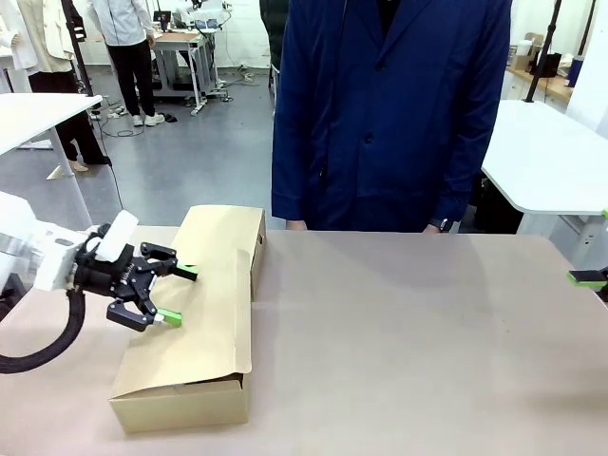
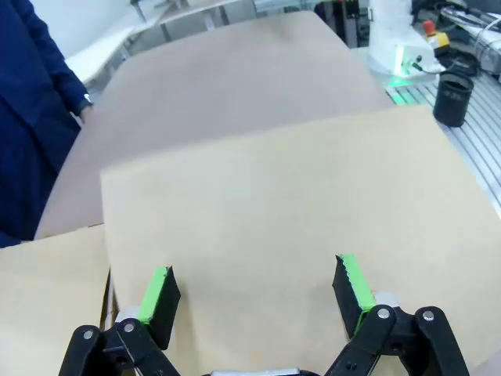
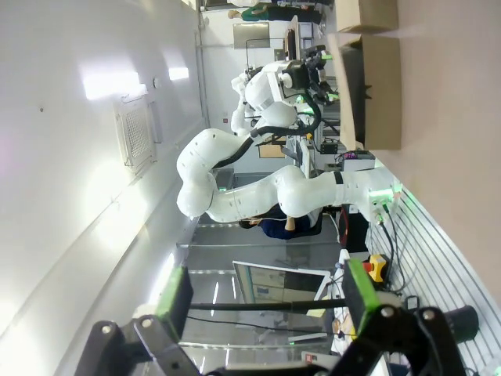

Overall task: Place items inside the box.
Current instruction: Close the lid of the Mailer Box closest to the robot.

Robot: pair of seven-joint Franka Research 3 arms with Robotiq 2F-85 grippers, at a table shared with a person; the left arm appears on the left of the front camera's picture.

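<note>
Over the box [image 1: 214, 285], left gripper [image 1: 175, 295].

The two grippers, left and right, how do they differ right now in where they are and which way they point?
The left gripper hangs over the cardboard box at the table's left, while the right gripper sits at the table's far right edge, away from the box. The left gripper looks down at the box's flap, whereas the right gripper points sideways across the room toward the other arm. Shared: both stand open and hold nothing, with green pads.
</note>
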